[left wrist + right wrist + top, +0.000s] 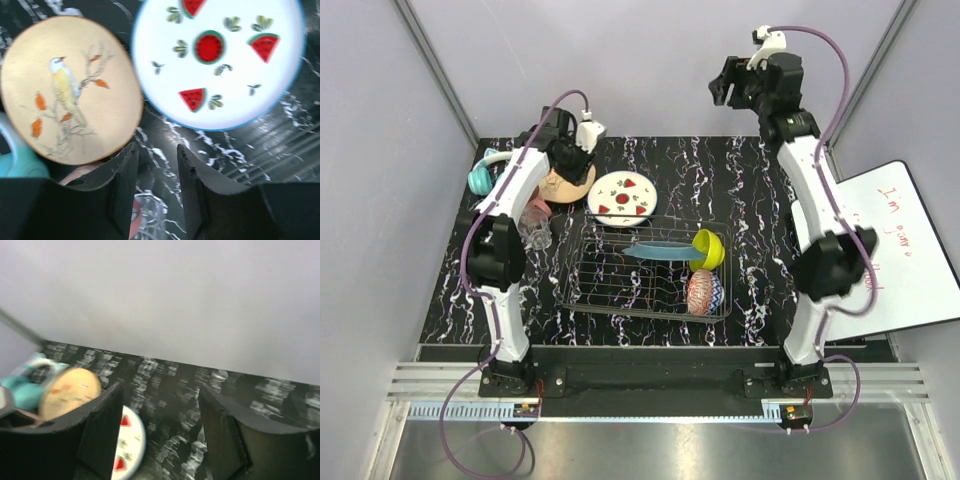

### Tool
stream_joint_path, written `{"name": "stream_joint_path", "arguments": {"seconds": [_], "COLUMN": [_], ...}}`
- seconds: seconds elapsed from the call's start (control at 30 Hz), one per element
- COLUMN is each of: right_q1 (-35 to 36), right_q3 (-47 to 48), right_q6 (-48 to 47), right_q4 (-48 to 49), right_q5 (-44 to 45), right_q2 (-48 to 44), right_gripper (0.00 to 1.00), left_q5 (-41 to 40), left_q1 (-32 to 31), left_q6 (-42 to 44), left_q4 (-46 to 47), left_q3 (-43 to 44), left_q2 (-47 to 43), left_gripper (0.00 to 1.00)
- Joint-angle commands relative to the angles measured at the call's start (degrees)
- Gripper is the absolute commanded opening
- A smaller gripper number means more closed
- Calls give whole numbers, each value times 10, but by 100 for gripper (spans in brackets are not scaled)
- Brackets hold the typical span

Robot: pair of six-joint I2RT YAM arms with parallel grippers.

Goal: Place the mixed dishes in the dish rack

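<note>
The dish rack [620, 285] stands mid-table. In it are the teal plate [660, 250], the yellow-green bowl [708, 248] and the red patterned bowl [705, 292]. The watermelon plate [622, 198] [220, 60] and the tan floral plate [570, 185] [70, 90] lie on the table behind the rack. The pink mug [535, 210] and the clear glass [537, 235] [147, 217] stand to the left. My left gripper [570, 155] [156, 155] is open and empty, above the gap between the two plates. My right gripper [728, 82] [160, 405] is open and empty, raised high at the back.
Teal headphones [485, 172] [15, 160] lie at the far left beside the tan plate. A white board [900, 250] leans at the right edge. Purple walls close in the back and sides.
</note>
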Motion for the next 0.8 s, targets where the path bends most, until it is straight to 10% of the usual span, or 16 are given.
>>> {"name": "stream_joint_path", "arguments": {"seconds": [0.0, 0.2, 0.77], "right_q1": [-26, -26, 0], "right_q3": [157, 260, 202], "right_q6": [229, 257, 265], "right_q4": [-46, -77, -59], "right_q5": [-265, -309, -356], "right_q2": [185, 360, 419], "right_gripper": [66, 67, 70], "left_q5": [-22, -54, -117], "left_q1": [28, 40, -8], "left_q6": [12, 77, 208], "left_q4": [-1, 0, 29], "left_q3": [34, 13, -9], "left_q2": [17, 32, 117], "left_gripper": [41, 40, 40]}}
